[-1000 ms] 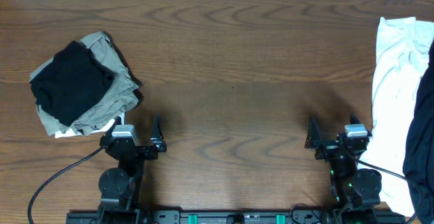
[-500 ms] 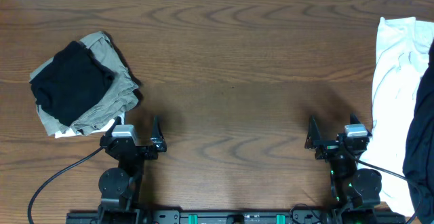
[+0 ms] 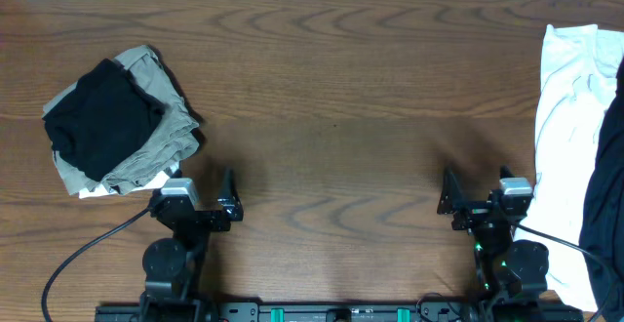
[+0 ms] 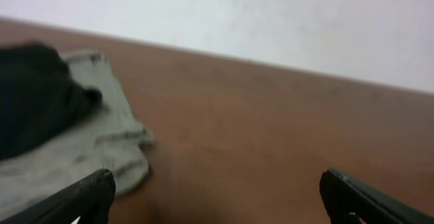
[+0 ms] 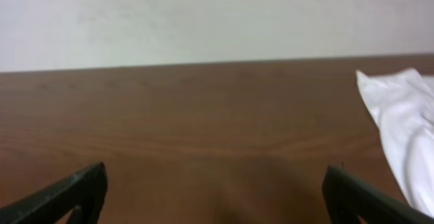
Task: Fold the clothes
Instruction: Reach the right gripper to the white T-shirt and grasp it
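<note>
Waiting with both claws wide, most folding not yet done

The left gripper and right gripper sit at the near edge of the table, jaws spread wide and holding nothing. At the left, a black garment lies on a khaki one in a compact stack that looks loosely folded, just beyond the left gripper. At the right edge, a white shirt lies rumpled, with a navy garment overlapping it. Judging by this, the right-hand heap remains to be spread and folded.
</note>
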